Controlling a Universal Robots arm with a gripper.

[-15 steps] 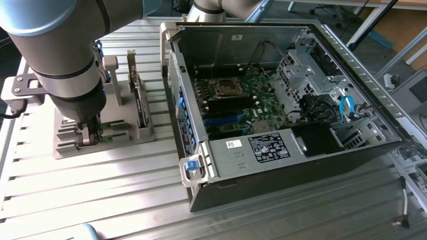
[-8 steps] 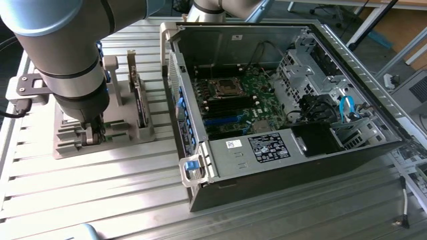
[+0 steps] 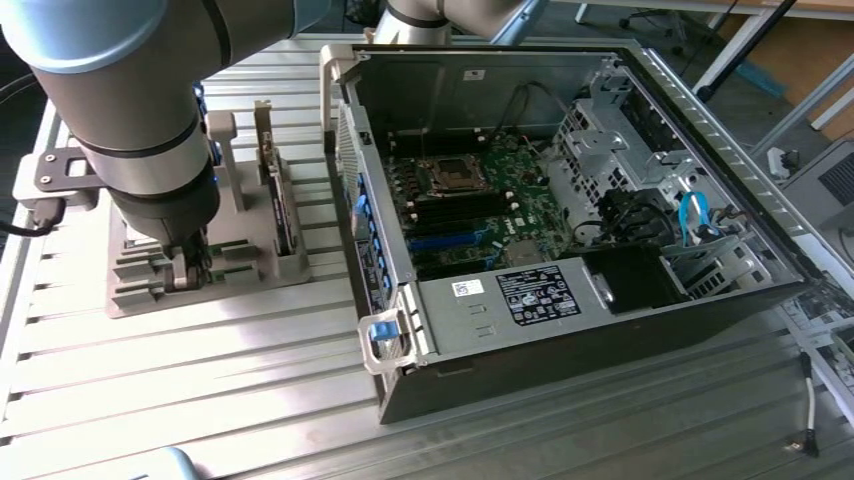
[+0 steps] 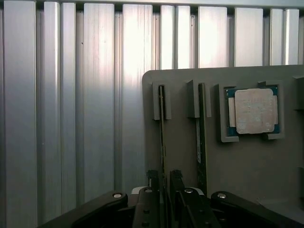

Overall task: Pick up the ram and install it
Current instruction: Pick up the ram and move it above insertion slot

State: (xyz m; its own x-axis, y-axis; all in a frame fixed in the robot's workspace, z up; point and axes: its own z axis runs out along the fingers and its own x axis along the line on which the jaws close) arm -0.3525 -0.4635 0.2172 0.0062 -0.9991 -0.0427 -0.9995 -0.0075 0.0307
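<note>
Your gripper (image 4: pixel 164 183) is part open and empty, jaws astride the ram (image 4: pixel 162 123) standing edge-up in the grey holder (image 4: pixel 256 166), exterior view's mid-left; likely light, stiff, fragile, so pinch the flat faces

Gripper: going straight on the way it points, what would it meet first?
Probably the ram standing on edge in the gray holder. The open gripper lines up astride it, though depth is unclear.
</note>
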